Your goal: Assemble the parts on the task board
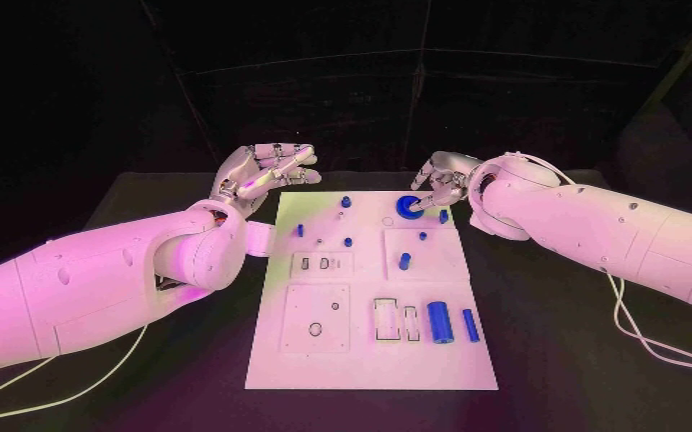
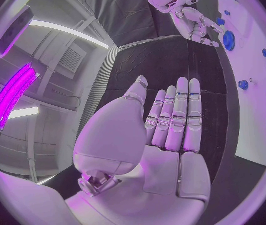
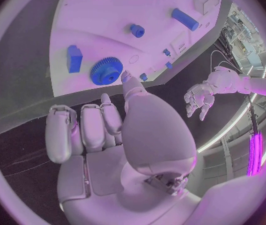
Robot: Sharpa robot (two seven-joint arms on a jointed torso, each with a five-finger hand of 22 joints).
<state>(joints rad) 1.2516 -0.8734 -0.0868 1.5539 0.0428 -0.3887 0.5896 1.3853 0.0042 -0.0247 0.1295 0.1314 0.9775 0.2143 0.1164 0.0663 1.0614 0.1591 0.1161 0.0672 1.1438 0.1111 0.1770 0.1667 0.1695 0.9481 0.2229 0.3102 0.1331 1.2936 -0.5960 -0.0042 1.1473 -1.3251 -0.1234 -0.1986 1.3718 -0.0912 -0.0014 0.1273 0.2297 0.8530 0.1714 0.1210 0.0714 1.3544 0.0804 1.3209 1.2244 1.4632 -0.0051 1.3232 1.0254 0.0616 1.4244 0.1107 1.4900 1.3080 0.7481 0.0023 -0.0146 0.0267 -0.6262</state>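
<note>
From the head view, both arms reach in toward the far end of the board. The left hand hangs just off the far left corner, over the black table, fingers loosely curled and holding nothing. The right hand sits at the far right corner, fingertips right at the gear – can't tell from here if it's actually touching. The gear lies flat near the far edge. Nearer the robot, two cylinders lie side by side at the board's right, long axes running near-to-far. In the left wrist view, the left hand is flat and open, fingers straight and side by side, thumb out, nothing in it; the gear shows under the right hand. Right wrist view – the right hand has fingers curled in, thumb stretched toward the gear, tip just beside its teeth, nothing gripped. A block lies just beside the gear.
</note>
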